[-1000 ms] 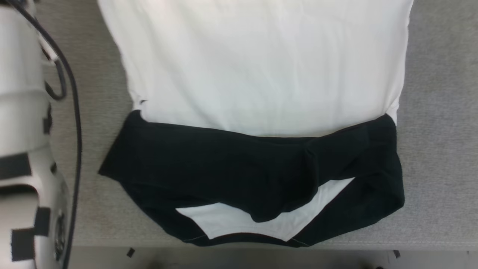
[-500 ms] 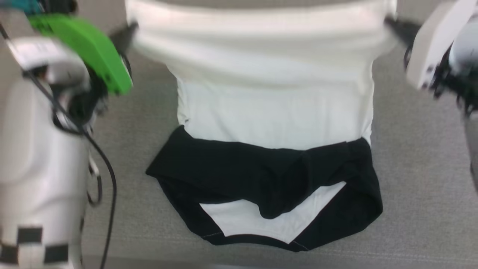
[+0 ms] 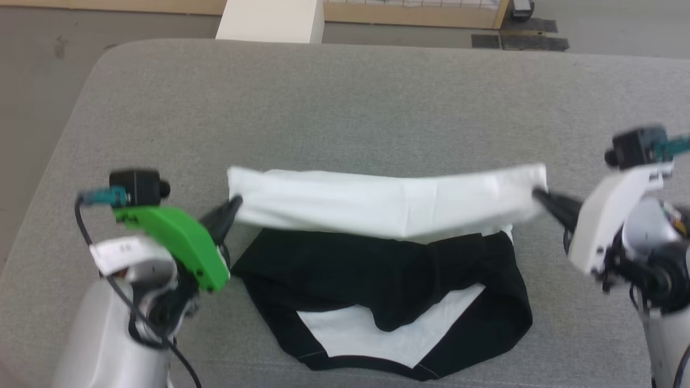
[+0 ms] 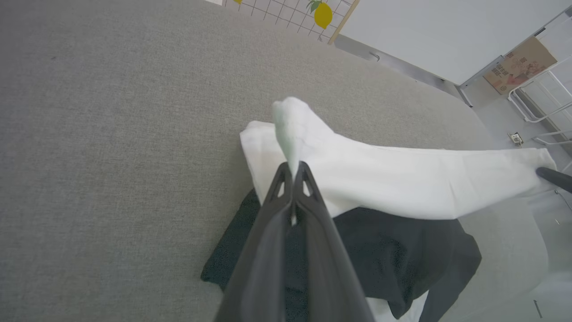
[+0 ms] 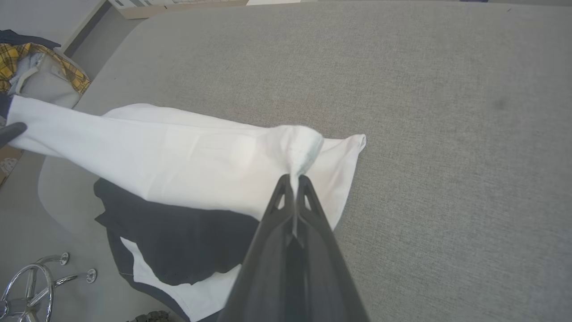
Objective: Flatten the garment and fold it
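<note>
garment (image 3: 388, 207): raised white fold covers the black cloth's far edge.

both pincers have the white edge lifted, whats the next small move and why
Probably bring the white edge nearer and lower it over the black part: left pincer and right pincer each pinch a corner of the garment, held taut above the table.

left gripper (image 3: 236, 203): dark, green bracket (image 3: 173, 240), black camera (image 3: 135, 187); right gripper (image 3: 537, 194): dark, white bracket (image 3: 606, 215)
</note>
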### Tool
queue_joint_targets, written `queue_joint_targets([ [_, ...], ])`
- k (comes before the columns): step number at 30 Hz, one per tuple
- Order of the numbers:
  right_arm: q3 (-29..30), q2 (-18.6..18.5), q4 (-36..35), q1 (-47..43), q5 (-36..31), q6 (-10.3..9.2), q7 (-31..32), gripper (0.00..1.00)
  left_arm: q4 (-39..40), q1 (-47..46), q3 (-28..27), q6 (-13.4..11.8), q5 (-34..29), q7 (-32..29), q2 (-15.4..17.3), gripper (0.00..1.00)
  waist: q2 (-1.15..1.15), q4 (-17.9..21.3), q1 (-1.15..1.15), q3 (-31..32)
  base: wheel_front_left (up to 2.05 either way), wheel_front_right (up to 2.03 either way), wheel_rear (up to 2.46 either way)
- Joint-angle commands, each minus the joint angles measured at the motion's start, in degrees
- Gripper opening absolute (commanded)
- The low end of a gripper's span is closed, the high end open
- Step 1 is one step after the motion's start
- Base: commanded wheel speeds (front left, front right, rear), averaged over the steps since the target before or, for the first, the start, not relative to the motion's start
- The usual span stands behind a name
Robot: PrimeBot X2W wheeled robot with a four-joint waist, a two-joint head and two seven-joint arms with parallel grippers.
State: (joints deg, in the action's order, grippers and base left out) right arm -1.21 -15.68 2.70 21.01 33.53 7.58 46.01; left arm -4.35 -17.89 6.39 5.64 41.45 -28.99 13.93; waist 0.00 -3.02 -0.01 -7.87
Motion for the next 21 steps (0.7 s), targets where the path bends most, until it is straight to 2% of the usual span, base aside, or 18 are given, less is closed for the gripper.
queue_joint_targets([
  [1, 0.78, 0.44, -0.89, -2.51, 0.56, -0.09, 0.72, 0.0, 0.29, 2.19, -0.17, -0.37, 0.27, 0.73, -0.47, 0.0, 0.0, 0.55, 0.01, 0.53, 0.0, 0.0, 0.0],
  [12, 6.97, 3.73, -4.76, -15.03, -1.3, -0.09, 2.75, 0.0, 1.0, 13.34, -3.14, -2.28, 1.94, 6.32, -2.5, 0.0, 0.0, 1.51, 0.01, 1.01, 0.0, 0.0, 0.0],
  [21, 6.89, 6.56, -4.25, -20.97, -2.29, -0.09, 3.75, 0.0, -2.19, 17.78, -2.28, -3.48, 2.25, 6.5, -3.98, 0.0, 0.0, 0.97, 0.01, 0.73, 0.0, 0.0, 0.0],
])
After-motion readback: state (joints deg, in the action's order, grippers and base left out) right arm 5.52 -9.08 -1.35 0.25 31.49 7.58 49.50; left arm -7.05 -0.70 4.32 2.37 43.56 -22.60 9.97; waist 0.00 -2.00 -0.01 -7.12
